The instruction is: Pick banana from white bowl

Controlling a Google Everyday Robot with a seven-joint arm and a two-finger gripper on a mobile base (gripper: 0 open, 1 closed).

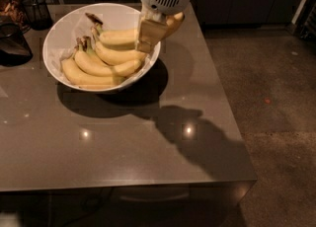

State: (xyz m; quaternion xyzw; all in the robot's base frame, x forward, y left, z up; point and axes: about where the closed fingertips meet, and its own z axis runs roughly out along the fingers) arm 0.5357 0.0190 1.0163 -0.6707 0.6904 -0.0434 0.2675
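Banana (117,37) atop other bananas (91,76) in white bowl (61,32); gripper (155,29) jaws clamp it at rim.

one white bowl (59,36), four yellow bananas (96,67) lay in it, the banana (118,37) was topmost of them, one gripper (157,32) was clamped on it at the bowl's right rim, one wire-mesh cup (37,11), one table (123,157)

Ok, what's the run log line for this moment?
phase: lift | gripper: over right rim of wide glossy white bowl, shut on longest curved yellow banana | lift: not clear of bowl | rest: shorter yellow bananas in bowl
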